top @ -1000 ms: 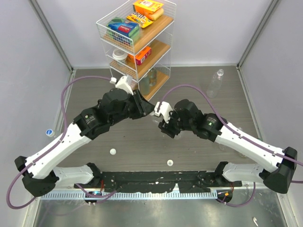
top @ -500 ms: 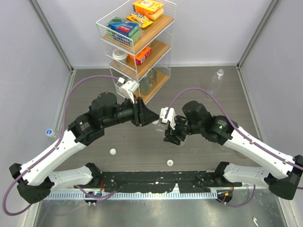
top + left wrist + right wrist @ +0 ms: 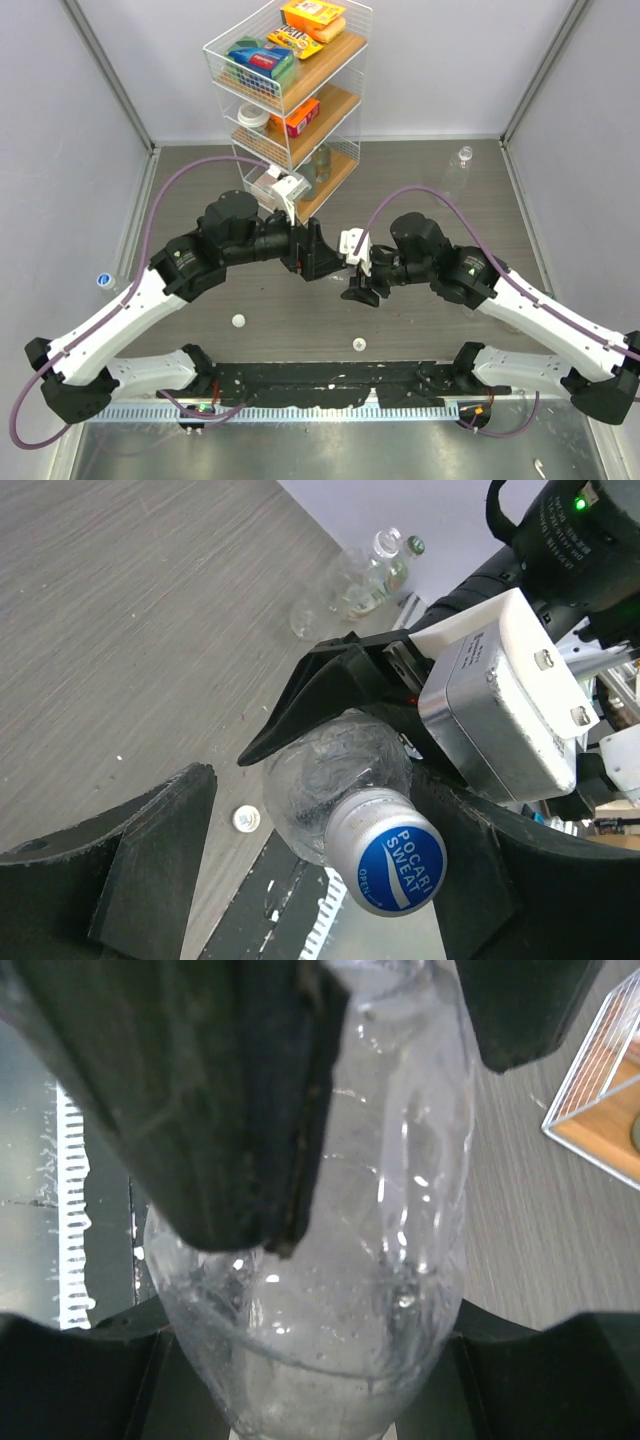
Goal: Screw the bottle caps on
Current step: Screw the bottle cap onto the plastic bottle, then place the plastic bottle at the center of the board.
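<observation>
A clear bottle sits squeezed between the two black fingers of my right gripper, which is shut on its body. A white cap with a blue printed top sits on the bottle's neck. My left gripper stands open around that cap, with a wide gap on the left side and its right finger close beside it. From above, the left gripper and right gripper meet mid-table, and they hide most of the bottle.
Loose white caps lie near the front rail. A blue-rimmed cap sits at the left wall. Another bottle stands at the back right. A wire shelf rack with boxes stands at the back.
My left gripper has opened off the cap. Both grippers have shifted slightly nearer, still facing each other with the bottle between them.
</observation>
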`<state>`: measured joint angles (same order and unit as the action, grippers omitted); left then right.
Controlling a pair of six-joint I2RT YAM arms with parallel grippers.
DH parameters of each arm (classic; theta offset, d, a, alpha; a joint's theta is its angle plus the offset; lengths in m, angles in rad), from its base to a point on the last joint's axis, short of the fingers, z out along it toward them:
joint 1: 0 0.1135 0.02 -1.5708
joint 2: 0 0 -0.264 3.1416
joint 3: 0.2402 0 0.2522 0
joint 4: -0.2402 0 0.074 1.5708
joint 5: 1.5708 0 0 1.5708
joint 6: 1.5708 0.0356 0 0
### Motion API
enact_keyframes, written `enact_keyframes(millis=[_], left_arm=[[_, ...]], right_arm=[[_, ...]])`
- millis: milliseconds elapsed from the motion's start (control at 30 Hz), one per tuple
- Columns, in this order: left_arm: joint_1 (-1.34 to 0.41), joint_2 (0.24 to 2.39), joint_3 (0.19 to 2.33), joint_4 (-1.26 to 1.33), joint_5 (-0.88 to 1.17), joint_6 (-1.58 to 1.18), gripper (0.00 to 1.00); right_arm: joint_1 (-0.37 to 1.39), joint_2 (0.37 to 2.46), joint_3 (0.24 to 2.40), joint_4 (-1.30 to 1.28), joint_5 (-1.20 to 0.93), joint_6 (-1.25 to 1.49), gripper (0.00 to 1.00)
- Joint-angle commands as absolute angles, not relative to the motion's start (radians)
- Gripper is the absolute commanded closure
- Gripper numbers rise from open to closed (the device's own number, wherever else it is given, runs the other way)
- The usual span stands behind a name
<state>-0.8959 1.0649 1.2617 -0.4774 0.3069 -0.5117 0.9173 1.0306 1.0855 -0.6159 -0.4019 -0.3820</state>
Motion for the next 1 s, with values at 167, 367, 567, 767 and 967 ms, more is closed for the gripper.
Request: enact_keyframes(millis=[167, 367, 567, 767, 967], left_arm=[[-0.919, 1.140, 1.338, -0.518, 0.417, -0.491, 0.43], [-0.917, 1.135, 1.348, -0.555, 0.358, -0.492, 1.00], [-0.919, 1.114, 1.355, -0.598, 0.195, -0.518, 1.00], [-0.919, 1.108, 1.379, -0.682, -0.033, -0.532, 1.00], [-0.919, 1.121, 1.391, -0.837, -0.387, -0.589, 1.00]], right_arm=[[0.930, 1.083, 1.114, -0.523, -0.411, -0.399, 0.99], [0.931, 1.063, 1.092, -0.485, -0.335, -0.358, 0.93], [0.930, 1.023, 1.042, -0.399, -0.281, -0.330, 0.50], [0.930, 0.993, 1.006, -0.357, -0.249, -0.313, 0.13], [0.930, 0.919, 0.965, -0.310, -0.218, -0.310, 0.13]])
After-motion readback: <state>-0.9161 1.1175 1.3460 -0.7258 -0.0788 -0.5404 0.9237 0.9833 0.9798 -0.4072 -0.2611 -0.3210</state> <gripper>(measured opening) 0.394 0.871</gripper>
